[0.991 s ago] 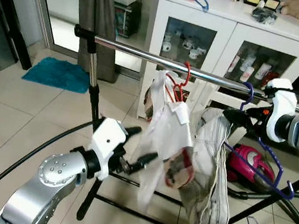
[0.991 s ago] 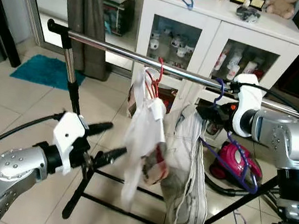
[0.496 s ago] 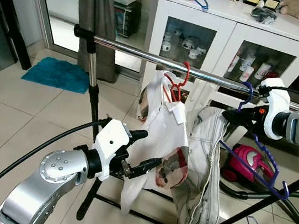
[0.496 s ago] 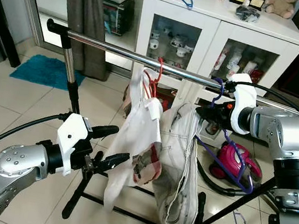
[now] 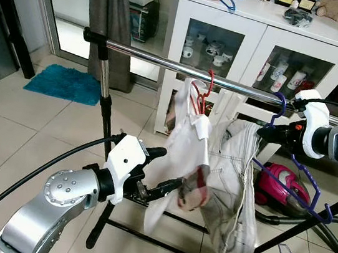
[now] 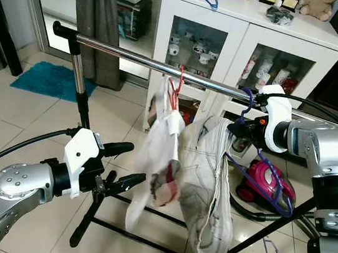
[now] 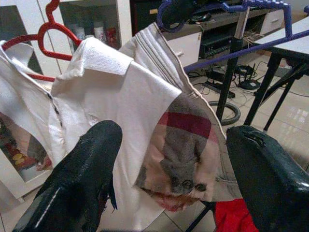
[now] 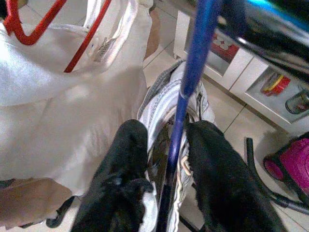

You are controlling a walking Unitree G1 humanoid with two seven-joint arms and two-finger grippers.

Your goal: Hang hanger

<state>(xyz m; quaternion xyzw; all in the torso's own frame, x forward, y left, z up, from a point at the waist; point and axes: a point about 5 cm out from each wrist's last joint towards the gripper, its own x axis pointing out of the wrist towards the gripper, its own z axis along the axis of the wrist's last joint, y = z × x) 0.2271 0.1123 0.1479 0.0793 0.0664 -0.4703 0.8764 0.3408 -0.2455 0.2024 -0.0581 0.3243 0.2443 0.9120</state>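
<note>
Right gripper (image 6: 239, 129): fingers (image 8: 212, 188) are closing around the neck of the blue hanger (image 5: 288, 175), just below the chrome rail (image 5: 183, 67).
Left gripper (image 5: 166, 170): fingers (image 7: 77, 179) are standing apart, opening toward the white shirt (image 5: 186, 160) without touching it.
Surroundings: shirt is hanging from a red hanger (image 5: 204, 93) just beside the blue one; grey-white trousers (image 5: 235, 192) are draping between them, crowding the gripper.
Hanger's look: thick blue plastic, its hook (image 5: 279, 104) curling over the rail.
Hanger's lie: its long bar is slanting down away from the hook toward the robot's right, above a pink vacuum cleaner (image 5: 284, 183).
Backdrop: white cabinet (image 5: 263, 39) is standing behind the rack.
</note>
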